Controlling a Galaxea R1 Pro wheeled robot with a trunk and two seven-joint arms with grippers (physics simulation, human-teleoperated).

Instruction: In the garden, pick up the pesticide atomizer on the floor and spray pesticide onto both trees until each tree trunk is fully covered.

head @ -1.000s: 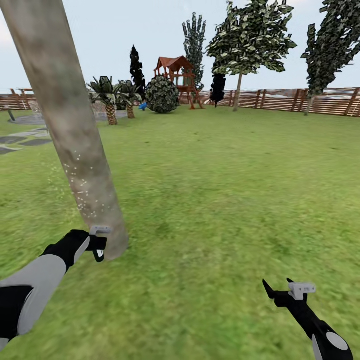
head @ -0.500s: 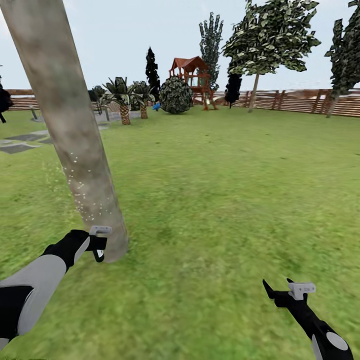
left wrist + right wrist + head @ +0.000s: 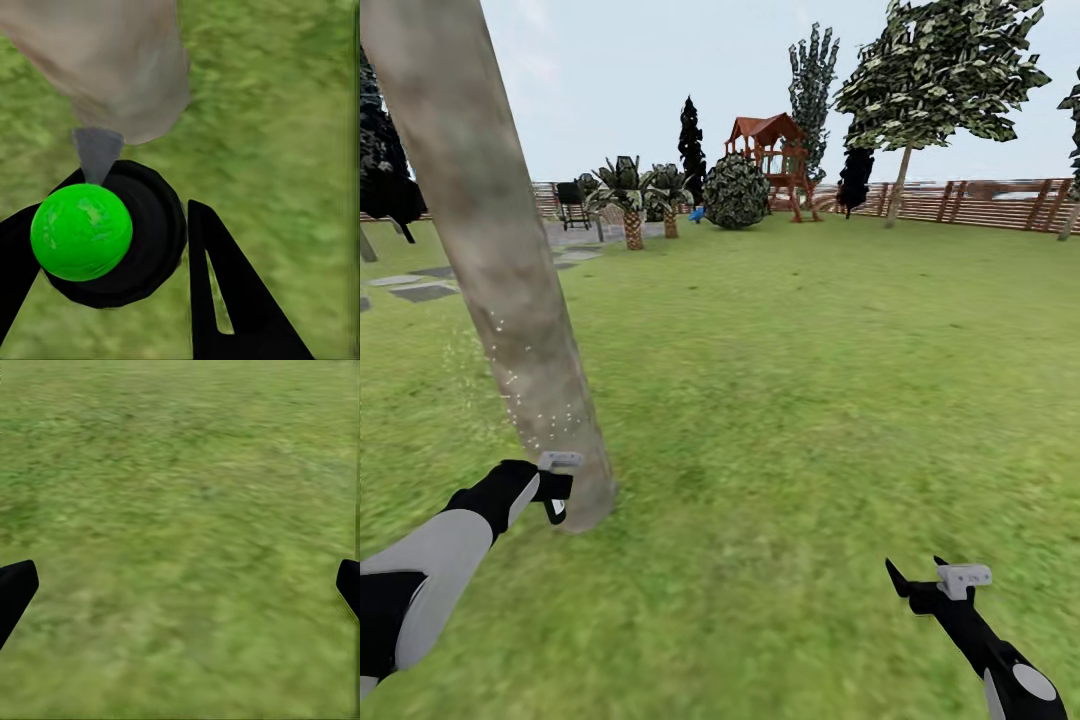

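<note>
- Now the left gripper [image 3: 557, 487] is clamped on the pesticide atomizer [image 3: 105, 238], nozzle just beside the tree trunk [image 3: 500, 260] base on the lawn
- Better sweep higher: pesticide [image 3: 525, 400] specks sit low
- Right gripper [image 3: 920, 580] spread apart, idle

Trunk [image 3: 490, 260] leaning across left side, blocking way directly ahead of left gripper [image 3: 557, 487]; atomizer [image 3: 105, 232] nozzle sitting just short of trunk base [image 3: 127, 82]. White specks [image 3: 525, 390] hanging on and beside lower trunk. Right gripper [image 3: 920, 580] hovering over open grass [image 3: 180, 525], fingers spread wide apart. Lawn [image 3: 810, 350] lying open ahead and rightward; palms [image 3: 630, 200], bush [image 3: 736, 192], fence [image 3: 990, 205] standing well apart, far back.
</note>
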